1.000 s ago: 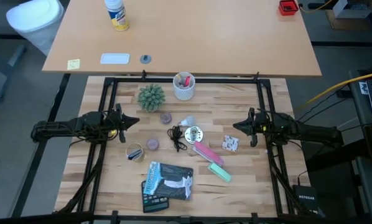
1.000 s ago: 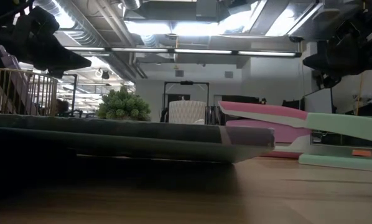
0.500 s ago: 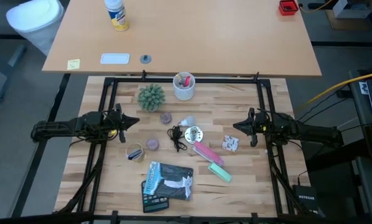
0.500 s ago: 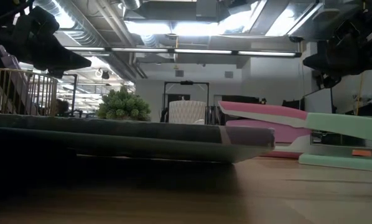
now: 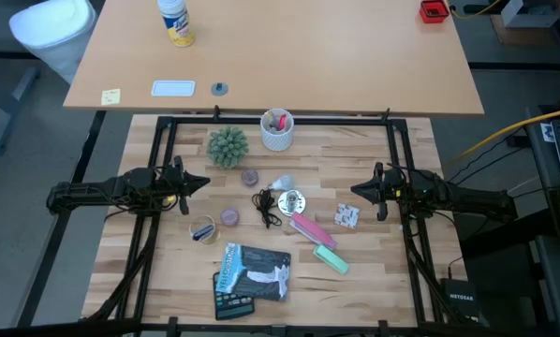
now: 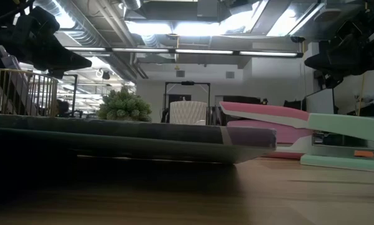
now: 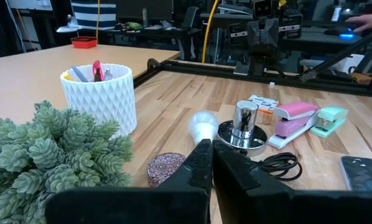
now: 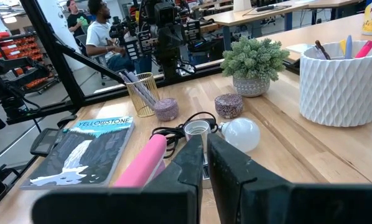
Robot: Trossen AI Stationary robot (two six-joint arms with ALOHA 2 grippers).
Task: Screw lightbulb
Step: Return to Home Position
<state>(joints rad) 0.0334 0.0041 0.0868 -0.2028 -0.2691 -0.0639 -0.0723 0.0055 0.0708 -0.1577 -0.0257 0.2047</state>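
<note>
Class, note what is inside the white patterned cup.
Pens stand in the white cup: pink, blue, yellow and dark tips show above its rim. The wall hides their lower parts and the cup's bottom.

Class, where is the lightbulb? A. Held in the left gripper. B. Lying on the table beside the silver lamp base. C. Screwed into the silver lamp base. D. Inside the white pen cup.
B: the lightbulb lies on the table beside the lamp base, whose socket stands empty, far from the left gripper and right gripper.

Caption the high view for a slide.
Lightbulb lies beside the lamp base; left gripper and right gripper wait at either side.
</note>
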